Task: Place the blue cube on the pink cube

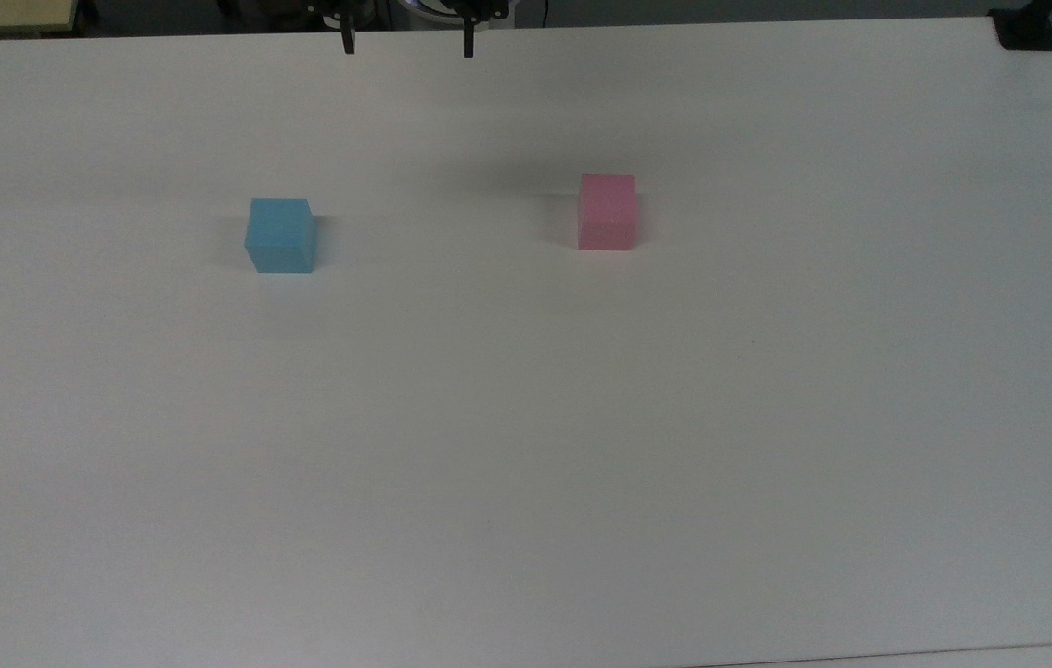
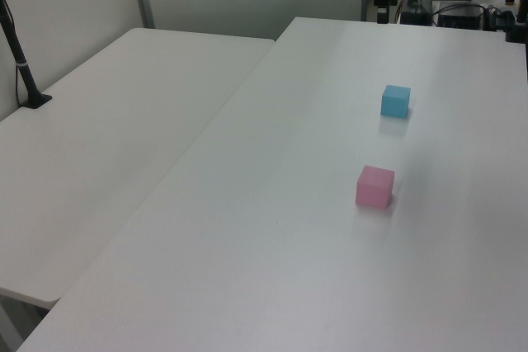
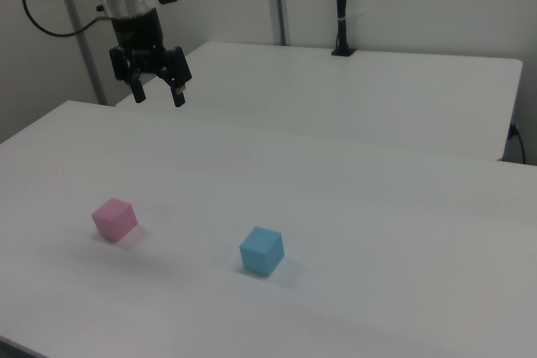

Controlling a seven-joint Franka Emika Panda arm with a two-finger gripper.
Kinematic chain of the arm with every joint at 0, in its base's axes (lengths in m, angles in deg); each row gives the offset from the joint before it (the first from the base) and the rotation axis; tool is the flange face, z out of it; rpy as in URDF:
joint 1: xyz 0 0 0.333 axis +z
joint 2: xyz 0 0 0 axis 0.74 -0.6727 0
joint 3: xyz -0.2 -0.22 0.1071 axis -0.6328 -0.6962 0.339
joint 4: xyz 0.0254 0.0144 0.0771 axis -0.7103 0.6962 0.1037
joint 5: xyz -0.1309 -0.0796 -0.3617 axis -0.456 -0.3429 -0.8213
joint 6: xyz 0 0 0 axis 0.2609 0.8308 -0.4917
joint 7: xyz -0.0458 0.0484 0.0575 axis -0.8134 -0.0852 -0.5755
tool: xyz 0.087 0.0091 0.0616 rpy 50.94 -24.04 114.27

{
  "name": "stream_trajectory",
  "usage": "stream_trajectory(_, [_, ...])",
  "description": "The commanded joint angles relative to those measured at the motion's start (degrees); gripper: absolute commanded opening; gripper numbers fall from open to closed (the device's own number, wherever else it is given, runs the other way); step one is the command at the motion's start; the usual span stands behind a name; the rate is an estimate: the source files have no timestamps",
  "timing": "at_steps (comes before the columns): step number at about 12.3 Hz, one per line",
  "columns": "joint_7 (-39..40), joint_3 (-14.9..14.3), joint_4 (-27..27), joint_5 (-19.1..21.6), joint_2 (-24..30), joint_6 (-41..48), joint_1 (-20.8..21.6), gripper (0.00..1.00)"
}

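The blue cube [image 1: 281, 235] rests on the white table [image 1: 526, 445], left of centre in the top view; it also shows in the left view [image 2: 395, 100] and the right view [image 3: 262, 251]. The pink cube [image 1: 607, 211] sits apart from it, to the top view's right, also seen in the left view [image 2: 374, 186] and the right view [image 3: 114, 219]. My gripper [image 3: 158, 96] hangs open high above the table's far edge, with nothing between its fingers [image 1: 349, 41]. It touches neither cube.
A second white table [image 2: 115, 162] adjoins on the left view's left, carrying a black clamped post [image 2: 21, 63]. A black clamp [image 1: 1025, 28] sits at the top view's far right corner. Cables and equipment [image 2: 450, 6] lie beyond the table's end.
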Motion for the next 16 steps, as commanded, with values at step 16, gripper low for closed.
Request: stream_trajectory(16, [3.8, -0.9, 0.6, -0.1, 1.1, 0.9, -4.9, 1.0])
